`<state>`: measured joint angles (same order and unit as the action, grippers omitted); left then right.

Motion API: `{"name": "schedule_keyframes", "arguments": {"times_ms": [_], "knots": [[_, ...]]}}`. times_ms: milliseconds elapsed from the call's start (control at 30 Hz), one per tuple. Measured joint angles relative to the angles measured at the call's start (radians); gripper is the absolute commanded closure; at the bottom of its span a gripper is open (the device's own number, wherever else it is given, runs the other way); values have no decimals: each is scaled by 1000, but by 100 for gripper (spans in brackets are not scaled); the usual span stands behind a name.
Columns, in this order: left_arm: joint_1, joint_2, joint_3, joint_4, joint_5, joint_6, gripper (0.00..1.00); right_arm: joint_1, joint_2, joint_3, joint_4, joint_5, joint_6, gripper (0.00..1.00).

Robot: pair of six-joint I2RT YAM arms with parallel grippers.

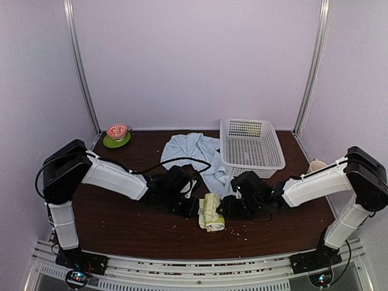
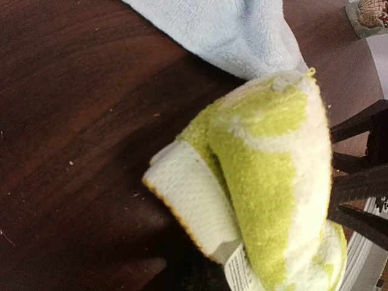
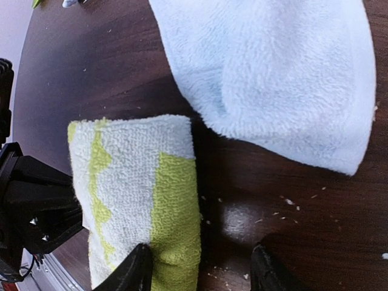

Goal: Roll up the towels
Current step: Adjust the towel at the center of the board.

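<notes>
yellow-green cloth, the small patterned towel (image 1: pixel 211 213), is seen rolled up on the dark counter (image 1: pixel 121 224) near its front edge, between the two hands. the light-blue towel (image 1: pixel 195 153) is spread crumpled behind it, just beside the white basket (image 1: pixel 251 145). the right hand (image 3: pixel 203 273) is held wide apart, one finger (image 3: pixel 138 270) touching the roll. the left hand (image 1: pixel 195 206) is set at the roll's other end; its grip cannot be told.

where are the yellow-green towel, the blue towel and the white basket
yellow-green towel (image 1: pixel 211 212), top view, middle of the roll
blue towel (image 1: pixel 189 148), top view, its crumpled upper part
white basket (image 1: pixel 254 159), top view, near wall
</notes>
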<state>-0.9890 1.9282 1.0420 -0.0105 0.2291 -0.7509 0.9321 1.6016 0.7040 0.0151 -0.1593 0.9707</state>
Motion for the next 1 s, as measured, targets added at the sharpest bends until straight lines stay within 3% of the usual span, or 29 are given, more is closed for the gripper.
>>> {"name": "schedule_keyframes", "arguments": {"times_ms": [433,700,867,1000], "knots": [[0,8,-1,24,11,-11,100,49,68,83,-14,-22,9,37],[1,9,-11,45,13,-19,100,49,105,92,71,-53,72,35],[2,9,-22,67,13,-21,100,49,139,97,142,-71,114,40],[7,9,-27,78,14,-22,100,49,159,100,174,-81,134,56]]}}
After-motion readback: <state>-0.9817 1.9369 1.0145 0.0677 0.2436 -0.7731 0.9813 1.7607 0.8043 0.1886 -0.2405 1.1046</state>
